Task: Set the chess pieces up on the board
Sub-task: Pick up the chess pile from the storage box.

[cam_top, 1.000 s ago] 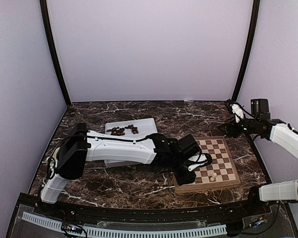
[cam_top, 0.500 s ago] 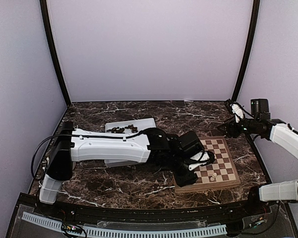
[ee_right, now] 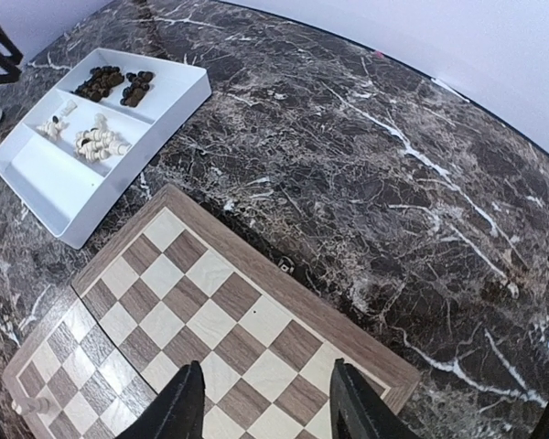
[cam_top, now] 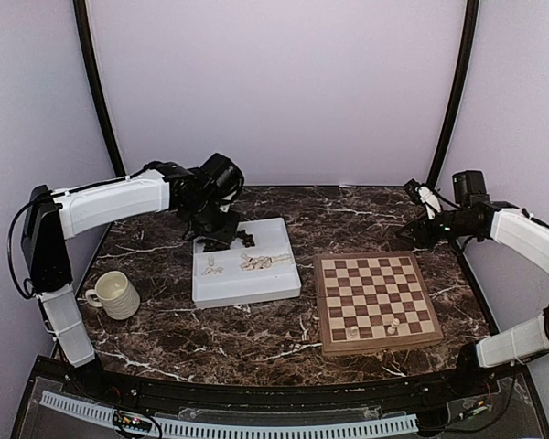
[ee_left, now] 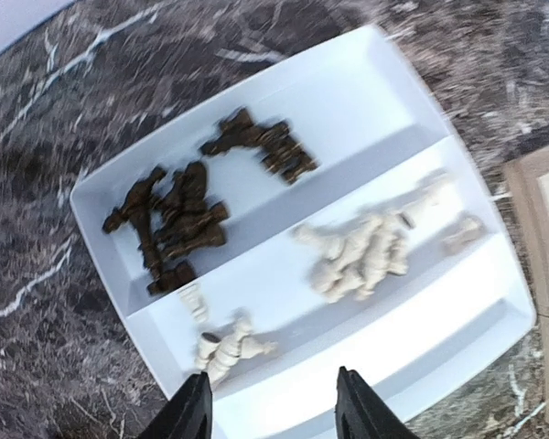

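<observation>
The board (cam_top: 377,300) lies at right of centre with two cream pieces on its near rows, one (cam_top: 394,323) toward the right and one (cam_top: 352,334) at the near left. The other chess pieces lie in the white divided tray (cam_top: 276,276): dark ones (ee_left: 178,219) in the far compartment, cream ones (ee_left: 361,256) in the middle one. My left gripper (cam_top: 216,238) hangs open and empty above the tray's far left part; it also shows in the left wrist view (ee_left: 274,412). My right gripper (cam_top: 419,231) is open and empty above the board's far right corner (ee_right: 265,407).
A cream ribbed mug (cam_top: 114,294) stands on the marble table left of the tray. Black frame posts and lilac walls close in the back and sides. The right wrist view shows the board (ee_right: 220,320) and the tray (ee_right: 46,174).
My left arm has swung from the board's near left corner back to the tray's far side, empty. A cream piece now shows at the board's near left. The mug has come into view.
</observation>
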